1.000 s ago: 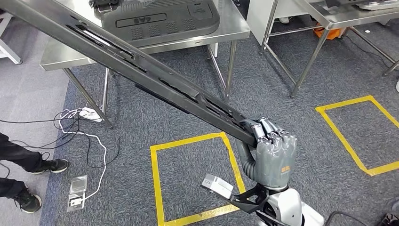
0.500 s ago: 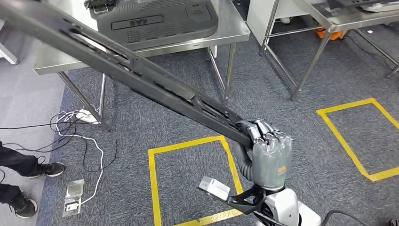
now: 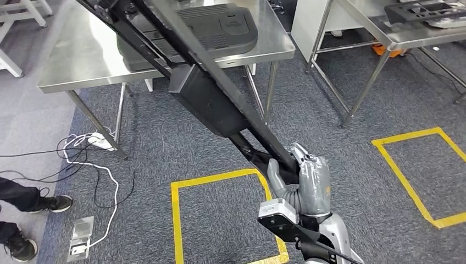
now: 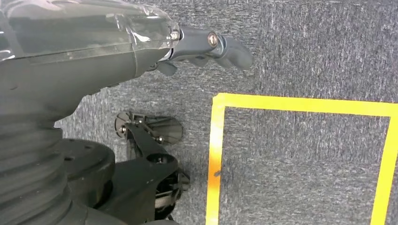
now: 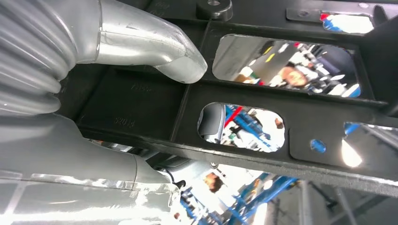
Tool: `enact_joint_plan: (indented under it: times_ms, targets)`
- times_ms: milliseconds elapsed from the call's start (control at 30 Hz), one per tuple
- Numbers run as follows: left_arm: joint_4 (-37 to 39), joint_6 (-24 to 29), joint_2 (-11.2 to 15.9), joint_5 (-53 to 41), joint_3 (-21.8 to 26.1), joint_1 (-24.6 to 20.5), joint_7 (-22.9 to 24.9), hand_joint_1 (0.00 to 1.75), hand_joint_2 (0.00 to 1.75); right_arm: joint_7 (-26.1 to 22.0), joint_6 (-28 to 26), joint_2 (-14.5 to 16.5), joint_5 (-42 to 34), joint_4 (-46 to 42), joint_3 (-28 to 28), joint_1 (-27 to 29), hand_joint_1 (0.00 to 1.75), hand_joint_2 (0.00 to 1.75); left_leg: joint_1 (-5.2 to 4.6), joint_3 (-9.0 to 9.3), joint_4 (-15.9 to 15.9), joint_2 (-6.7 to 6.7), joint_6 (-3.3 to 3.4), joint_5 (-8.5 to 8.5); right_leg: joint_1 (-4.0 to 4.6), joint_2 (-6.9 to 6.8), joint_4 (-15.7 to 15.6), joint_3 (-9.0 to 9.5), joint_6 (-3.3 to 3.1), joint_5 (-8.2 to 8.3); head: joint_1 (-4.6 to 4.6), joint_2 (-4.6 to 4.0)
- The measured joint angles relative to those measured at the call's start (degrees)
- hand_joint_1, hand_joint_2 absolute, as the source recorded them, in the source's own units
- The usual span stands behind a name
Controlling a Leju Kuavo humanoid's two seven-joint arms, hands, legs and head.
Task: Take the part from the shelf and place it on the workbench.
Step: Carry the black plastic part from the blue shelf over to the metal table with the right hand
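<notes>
The part (image 3: 209, 104) is a long black plastic frame with a boxy section at its middle. My right hand (image 3: 305, 179) grips its near end low in the head view. The part slants up and away to the left, and its far end crosses above the steel workbench (image 3: 77, 60). In the right wrist view the thumb (image 5: 150, 44) presses on the part's (image 5: 244, 96) ribbed face beside its cut-outs. My left hand (image 4: 94, 51) hangs over the carpet, fingers extended, holding nothing.
A black moulded panel (image 3: 220, 27) lies on the workbench. Yellow tape squares (image 3: 178, 220) (image 3: 406, 165) mark the carpet. Cables (image 3: 93, 159) and a floor socket (image 3: 79, 242) lie at the left, near a person's shoes (image 3: 49, 203). A second steel table (image 3: 395, 33) stands at the right.
My right hand has turned and swung the part steeper, so its boxy middle now faces me and its far end reaches over the workbench. The view has shifted slightly.
</notes>
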Motion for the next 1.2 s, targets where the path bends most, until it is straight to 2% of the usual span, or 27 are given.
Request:
enact_joint_plan:
  times_ms: [67, 100, 167, 200, 233, 267, 300, 333, 367, 433, 467, 567, 600, 633, 700, 733, 767, 800, 833, 867, 900, 933, 1000, 1067, 1100, 1133, 1200]
  targets:
    - [0.0, 0.0, 0.0, 0.0, 0.0, 0.0, -0.1, 0.0, 1.75, 0.1, 0.0, 0.4, 0.6, 0.0, -0.2, 0.1, 1.75, 1.75, 0.13, -0.49, 2.1, 0.05, -0.55, -0.93, -0.11, 0.05, -0.1, 0.56, -0.78, -0.09, -0.32, 0.0]
    - [0.0, 0.0, 0.0, 0.0, 0.0, -0.1, -0.1, 0.0, 1.75, 0.0, 0.0, 0.7, 0.8, 0.0, -0.3, 0.1, 1.75, 1.75, 0.22, -1.65, 4.5, 0.07, -0.76, -2.14, -0.14, 0.02, -0.2, 0.84, -1.06, -0.22, -0.49, 0.0]
    - [0.0, 0.1, 0.0, 0.0, 0.0, -0.1, -0.1, 0.0, 1.75, -0.4, 0.0, 1.1, 1.2, 0.0, -0.5, 0.1, 1.75, 1.75, 0.3, -5.84, 11.6, 0.11, -1.15, -5.23, -0.03, -0.05, -0.2, 1.18, -1.45, -0.65, -0.8, 0.0]
    - [0.0, 0.1, 0.0, 0.1, 0.0, 0.0, -0.1, 0.0, 1.75, -0.6, 0.0, 1.3, 1.4, 0.0, -0.6, 0.1, 1.75, 1.75, 0.31, -8.0, 14.7, 0.11, -1.23, -6.2, 0.04, -0.04, -0.2, 1.35, -1.53, -0.87, -0.84, 0.0]
    - [0.0, 0.2, 0.0, 0.1, 0.0, 0.2, -0.1, 0.0, 1.75, -0.8, 0.0, 1.5, 1.6, 0.0, -0.7, 0.1, 1.75, 1.75, 0.31, -9.45, 16.3, 0.11, -1.22, -6.1, 0.11, -0.01, -0.2, 1.61, -1.55, -1.12, -0.84, 0.0]
    - [0.0, 0.2, 0.0, 0.1, 0.0, 0.3, -0.1, 0.0, 1.75, -1.0, 0.0, 1.7, 1.8, 0.0, -0.8, 0.1, 1.75, 1.75, 0.29, -9.9, 15.7, 0.11, -1.06, -4.83, 0.18, 0.04, -0.2, 1.95, -1.53, -1.38, -0.86, 0.0]
    - [0.0, 0.3, 0.0, 0.1, 0.0, 0.3, -0.1, 0.0, 1.75, -1.3, 0.0, 1.9, 2.0, 0.0, -0.8, 0.1, 1.75, 1.75, 0.25, -9.35, 13.0, 0.11, -0.74, -2.55, 0.22, 0.07, -0.2, 2.41, -1.46, -1.67, -0.87, 0.0]
    - [0.0, 0.3, 0.0, 0.1, 0.0, 0.4, -0.1, 0.0, 1.75, -1.5, 0.0, 2.0, 2.2, 0.0, -0.9, 0.1, 1.75, 1.75, 0.19, -8.23, 9.1, 0.11, -0.36, 0.18, 0.24, 0.09, -0.2, 2.89, -1.34, -1.99, -0.89, 0.0]
    - [0.0, 0.3, 0.0, 0.1, 0.0, 0.4, -0.1, 0.0, 1.75, -1.6, 0.0, 2.1, 2.5, 0.0, -1.0, 0.1, 1.75, 1.75, 0.05, -7.19, 5.6, 0.14, -0.06, 1.75, 0.28, 0.08, -0.2, 3.31, -1.17, -2.28, -0.91, 0.0]
    - [0.0, 0.4, 0.0, 0.1, 0.0, 0.4, -0.1, 0.0, 1.75, -2.0, 0.0, 2.3, 3.0, 0.0, -1.0, 0.1, 1.75, 1.75, -0.32, -6.08, 2.0, 0.23, 0.28, 2.13, 0.26, 0.12, -0.2, 3.66, -0.61, -2.82, -0.99, 0.0]
    - [0.0, 0.5, 0.0, 0.2, 0.0, 0.5, -0.1, 0.0, 1.75, -2.2, 0.0, 2.4, 3.3, 0.0, -1.0, 0.1, 1.75, 1.75, -0.5, -6.02, 1.9, 0.26, 0.38, 1.64, 0.25, 0.14, -0.2, 3.79, -0.27, -3.06, -1.01, 0.0]
    - [0.0, 0.6, 0.0, 0.2, 0.0, 0.5, -0.1, 0.0, 1.75, -2.5, 0.0, 2.6, 4.1, 0.0, -1.0, 0.1, 1.75, 1.75, -0.25, -5.02, 1.0, 0.38, 1.23, 2.78, 0.28, 0.17, 0.7, 4.17, 0.62, -4.34, -0.93, 0.0]
    - [0.0, 0.6, 0.0, 0.2, 0.0, 0.4, -0.1, 0.0, 1.75, -2.5, 0.0, 2.6, 4.3, -0.1, -1.0, 0.0, 1.75, 1.75, -0.11, -4.62, 0.6, 0.44, 1.6, 2.83, 0.32, 0.17, 2.7, 3.33, 0.75, -5.43, -0.82, 0.0]
    - [0.0, 0.7, 0.0, 0.2, 0.0, 0.3, -0.1, 0.0, 1.75, -2.5, 0.0, 2.6, 4.5, -0.1, -1.0, 0.0, 1.75, 1.75, -0.09, -4.31, 0.4, 0.49, 1.93, 2.76, 0.28, 0.18, 5.7, 1.75, 0.79, -6.84, -0.69, 0.0]
    - [0.0, 0.7, 0.0, 0.2, 0.0, 0.2, -0.1, 0.0, 1.75, -2.3, 0.0, 2.6, 4.9, -0.1, -1.1, 0.0, 1.75, 1.75, -0.29, -3.96, 0.3, 0.47, 2.45, 2.32, 0.33, 0.18, 13.0, -2.77, 0.91, -9.36, -0.44, 0.0]
    - [0.0, 0.7, 0.0, 0.2, 0.0, 0.3, -0.1, 0.0, 1.75, -2.2, 0.0, 2.6, 5.1, -0.1, -1.1, 0.0, 1.75, 1.75, -0.41, -3.72, 0.3, 0.43, 2.57, 2.04, 0.34, 0.18, 15.1, -4.46, 0.92, -9.3, -0.38, 0.0]
    - [0.0, 0.7, 0.0, 0.2, 0.0, 0.3, -0.1, 0.0, 1.75, -2.1, 0.0, 2.6, 5.2, 0.0, -1.1, 0.0, 1.75, 1.75, -0.5, -3.36, 0.4, 0.36, 2.62, 1.71, 0.38, 0.18, 15.2, -5.23, 0.83, -8.04, -0.33, 0.0]
    - [0.0, 0.7, -0.1, 0.2, 0.0, 0.4, -0.1, 0.0, 1.75, -2.0, 0.0, 2.6, 5.4, 0.0, -1.1, 0.0, 1.75, 1.75, -0.56, -2.85, 0.4, 0.28, 2.58, 1.33, 0.45, 0.17, 12.9, -4.83, 0.63, -5.62, -0.26, 0.0]
    - [0.0, 0.7, -0.1, 0.2, 0.0, 0.4, -0.1, 0.0, 1.75, -2.0, 0.0, 2.6, 5.6, 0.0, -1.1, 0.0, 1.75, 1.75, -0.6, -2.25, 0.4, 0.21, 2.5, 0.88, 0.57, 0.17, 9.0, -3.67, 0.33, -2.76, -0.17, 0.0]
    - [0.0, 0.7, -0.1, 0.2, 0.0, 0.4, -0.1, 0.0, 1.75, -1.9, 0.0, 2.6, 5.7, 0.0, -1.1, 0.0, 1.75, 1.75, -0.7, -1.74, 0.4, 0.19, 2.33, 0.44, 0.79, 0.15, 5.5, -2.36, 0.04, -0.72, -0.15, 0.0]
    - [0.0, 0.7, -0.1, 0.2, 0.0, 0.4, -0.1, 0.0, 1.75, -1.8, 0.0, 2.6, 5.8, -0.1, -1.1, -0.1, 1.75, 1.75, -0.77, -1.41, 0.4, 0.16, 2.09, 0.05, 0.98, 0.13, 2.5, -1.19, -0.23, 0.37, -0.16, 0.0]
    - [0.0, 0.6, -0.1, 0.2, 0.0, 0.3, -0.1, 0.0, 1.75, -1.8, 0.0, 2.7, 5.9, -0.1, -1.1, -0.1, 1.75, 1.75, -0.8, -1.26, 0.4, 0.18, 1.84, -0.22, 1.14, 0.14, 0.9, -0.55, -0.45, 0.56, -0.21, 0.0]
    - [0.0, 0.6, -0.1, 0.1, 0.0, 0.3, -0.1, 0.0, 1.75, -1.7, 0.0, 2.7, 6.0, -0.1, -1.1, -0.1, 1.75, 1.75, -0.77, -1.15, 0.2, 0.22, 1.29, -0.49, 1.25, 0.22, 0.0, -0.07, -0.85, -0.04, -0.3, 0.0]
    - [0.0, 0.6, -0.1, 0.1, 0.0, 0.1, -0.1, 0.0, 1.75, -1.6, 0.0, 2.8, 6.0, -0.1, -1.1, -0.1, 1.75, 1.75, -0.82, -0.92, 0.5, 0.25, 0.71, -1.12, 0.88, 0.21, -0.8, 0.6, -1.24, -0.09, -0.39, 0.0]
    - [-0.1, 0.6, -0.1, 0.1, 0.0, 0.0, -0.1, 0.0, 1.75, -1.6, 0.0, 2.8, 6.1, -0.1, -1.1, -0.2, 1.75, 1.75, -0.82, -1.43, 2.0, 0.25, 0.38, -1.97, 0.65, 0.11, -1.3, 1.12, -1.42, -0.12, -0.58, 0.0]
    - [-0.1, 0.6, -0.1, 0.1, 0.0, 0.0, -0.1, 0.0, 1.75, -1.6, 0.0, 2.8, 6.1, -0.1, -1.1, -0.2, 1.75, 1.75, -0.69, -2.7, 4.8, 0.25, 0.05, -3.21, 0.48, -0.01, -1.6, 1.63, -1.57, -0.22, -0.77, 0.0]
    - [-0.1, 0.6, -0.1, 0.1, 0.0, 0.1, -0.1, 0.0, 1.75, -1.5, 0.0, 2.8, 6.3, -0.1, -1.1, -0.3, 1.75, 1.75, -0.2, -7.17, 12.4, 0.27, -0.57, -5.68, 0.4, -0.17, -1.8, 2.34, -1.75, -0.7, -1.09, 0.0]
